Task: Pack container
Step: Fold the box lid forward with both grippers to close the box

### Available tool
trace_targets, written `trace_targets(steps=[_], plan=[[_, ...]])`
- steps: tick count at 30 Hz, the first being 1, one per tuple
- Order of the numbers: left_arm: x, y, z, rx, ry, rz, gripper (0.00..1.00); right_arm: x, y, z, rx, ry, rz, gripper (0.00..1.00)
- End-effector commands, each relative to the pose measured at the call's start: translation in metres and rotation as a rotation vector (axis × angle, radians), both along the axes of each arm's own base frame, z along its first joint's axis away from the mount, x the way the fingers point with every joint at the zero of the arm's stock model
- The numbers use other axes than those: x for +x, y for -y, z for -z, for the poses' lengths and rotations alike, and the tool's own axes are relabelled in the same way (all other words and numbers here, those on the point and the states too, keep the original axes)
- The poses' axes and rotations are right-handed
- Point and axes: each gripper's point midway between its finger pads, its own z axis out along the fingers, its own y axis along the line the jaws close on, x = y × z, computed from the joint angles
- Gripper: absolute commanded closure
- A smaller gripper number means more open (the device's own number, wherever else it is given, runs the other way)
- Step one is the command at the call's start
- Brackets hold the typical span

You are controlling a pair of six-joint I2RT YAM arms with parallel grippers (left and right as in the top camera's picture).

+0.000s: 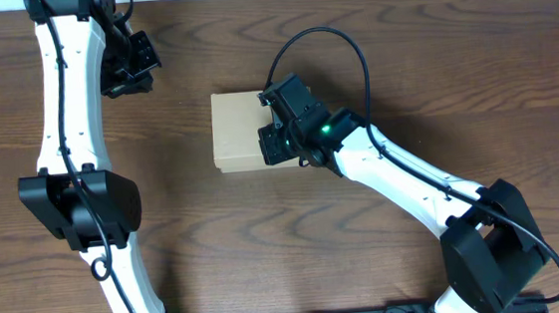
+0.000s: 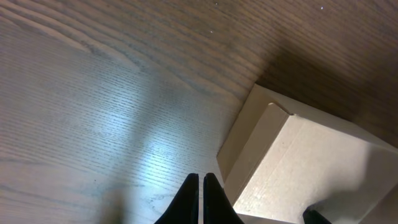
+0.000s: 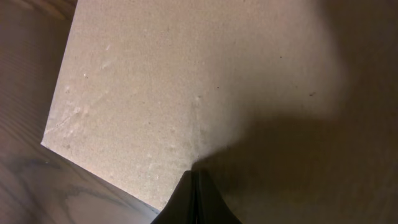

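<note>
At mid-surface, slightly left of centre in the overhead view: the container (image 1: 234,130), a plain tan cardboard box with its lid flap down and its sides square to the edges of the surface (image 1: 380,39). Right end effector (image 1: 271,145) – fingers drawn together to a single point, holding nothing – stands over the container's right-hand portion; its wrist view shows the tip (image 3: 194,182) on or just above the lid, and whether it touches cannot be told. Left end effector (image 1: 129,80) – fingers likewise narrowed to a hairline gap (image 2: 200,198), empty – hangs well apart from the container, toward the far left of the surface. From it the container (image 2: 298,168) lies to the right and nearer the robot's base, one corner and a folded side flap turned toward it. The right arm is plainly the nearer, and any press or tuck on the lid would, by this reading, fall to it, straight down from where it stands. Long axis: not determinable, since the right arm's wrist covers the container's right edge in the overhead view. Contents: hidden under the lid. Lid seating along the covered edge: hidden. The right wrist view crops the container (image 3: 186,81) to one corner and part of the lid, half in shadow.
</note>
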Motion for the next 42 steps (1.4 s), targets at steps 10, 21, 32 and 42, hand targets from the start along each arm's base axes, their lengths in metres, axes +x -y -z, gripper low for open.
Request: trace_targets(steps=[10, 21, 32, 42], plan=[[-0.006, -0.002, -0.051, 0.017, 0.133, -0.004, 0.72, -0.014, -0.009, -0.069, 0.082, 0.151, -0.123, 0.35], [-0.048, 0.005, -0.125, -0.022, 0.286, 0.011, 0.04, -0.018, 0.035, -0.165, 0.150, 0.367, -0.057, 0.01], [-0.141, 0.012, -0.213, 0.007, 0.522, 0.164, 0.05, -0.073, 0.137, -0.256, 0.090, 0.635, -0.007, 0.01], [-0.252, 0.016, -0.249, 0.019, 0.714, 0.191, 0.05, -0.162, 0.208, -0.273, 0.041, 0.750, 0.085, 0.01]])
